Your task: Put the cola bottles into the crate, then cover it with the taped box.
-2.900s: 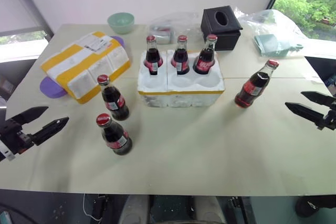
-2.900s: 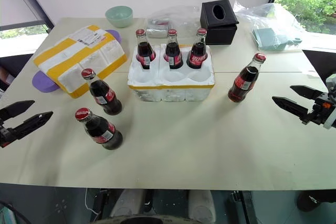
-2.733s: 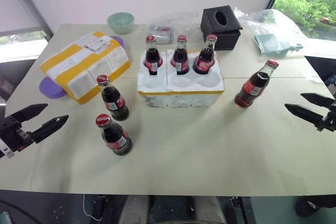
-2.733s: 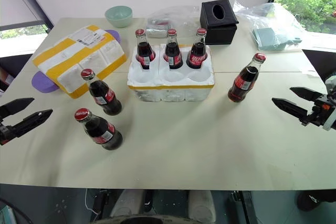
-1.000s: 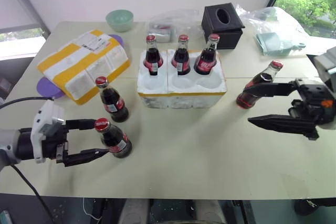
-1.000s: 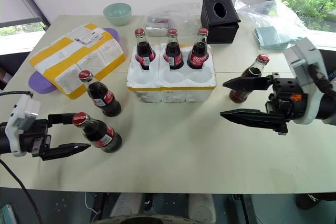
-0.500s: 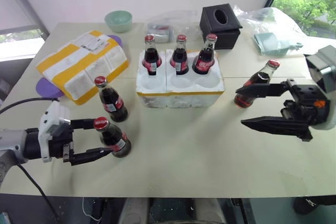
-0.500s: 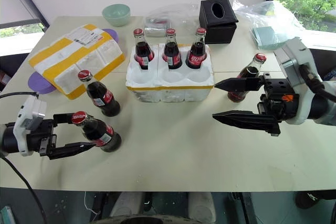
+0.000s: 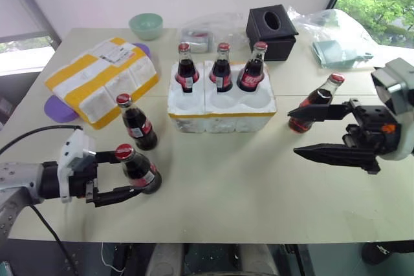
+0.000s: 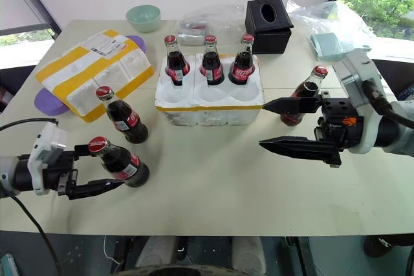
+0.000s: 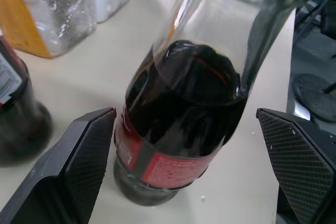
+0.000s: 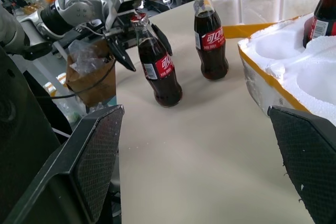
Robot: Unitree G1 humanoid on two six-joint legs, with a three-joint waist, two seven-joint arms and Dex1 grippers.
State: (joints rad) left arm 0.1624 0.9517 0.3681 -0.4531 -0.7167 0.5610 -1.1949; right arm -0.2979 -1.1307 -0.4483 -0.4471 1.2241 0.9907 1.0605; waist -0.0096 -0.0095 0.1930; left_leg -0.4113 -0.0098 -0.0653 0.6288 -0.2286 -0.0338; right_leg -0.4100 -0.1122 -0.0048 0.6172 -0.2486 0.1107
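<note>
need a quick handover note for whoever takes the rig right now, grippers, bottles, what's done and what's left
Left gripper: open, jaws either side of the nearest cola bottle, not closed.
Right gripper: open, holding nothing, beside the right-hand bottle.
Crate: back three wells filled, front three empty.
A third loose bottle stands near the taped box.
Left: load three bottles, then cover the crate.

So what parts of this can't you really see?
- Purple thing: mostly hidden under the taped box, head views.
- Bottle on the right: its middle sits behind a finger of the right gripper, head views.
- Nearest bottle: cap cut off by the picture's edge, left wrist view.
- Items in the clear bags: too small to tell.
</note>
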